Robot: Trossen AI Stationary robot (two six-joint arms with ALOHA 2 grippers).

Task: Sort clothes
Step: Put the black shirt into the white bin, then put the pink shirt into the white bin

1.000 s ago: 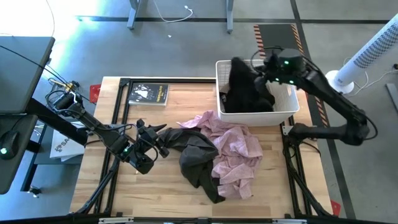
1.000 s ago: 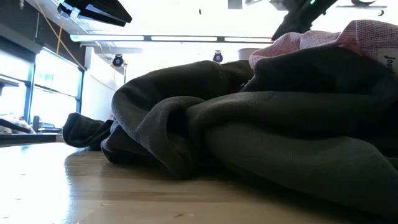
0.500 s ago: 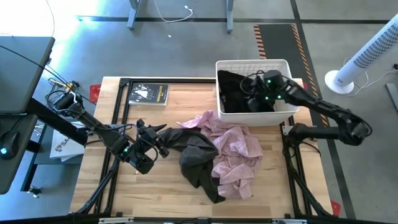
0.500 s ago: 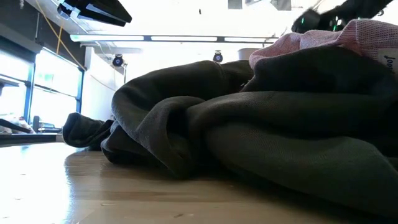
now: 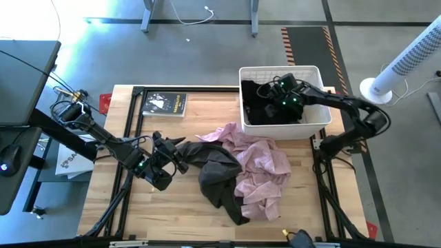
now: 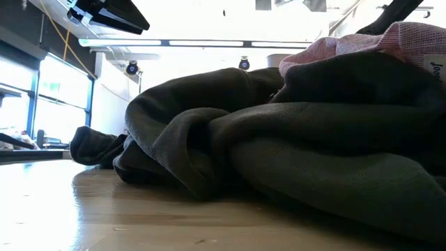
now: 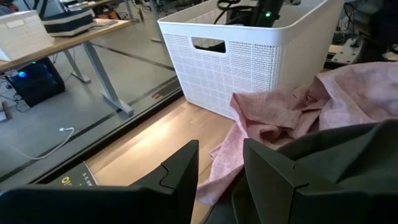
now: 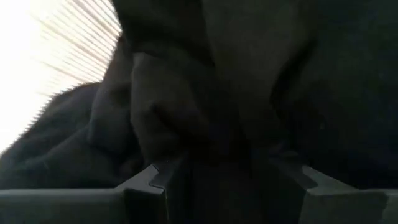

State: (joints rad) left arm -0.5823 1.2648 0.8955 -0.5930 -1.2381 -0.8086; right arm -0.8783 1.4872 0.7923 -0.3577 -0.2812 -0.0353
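The right gripper is reaching down inside the white basket, its fingers clamped on the black garment; the left gripper is hovering, fingers apart, near the dark grey-olive garment beside the pink garment mid-table. The basket's contents are appearing only as dark folds.

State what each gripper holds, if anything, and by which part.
The right gripper grips a fold of the black garment inside the basket. The left gripper holds nothing.
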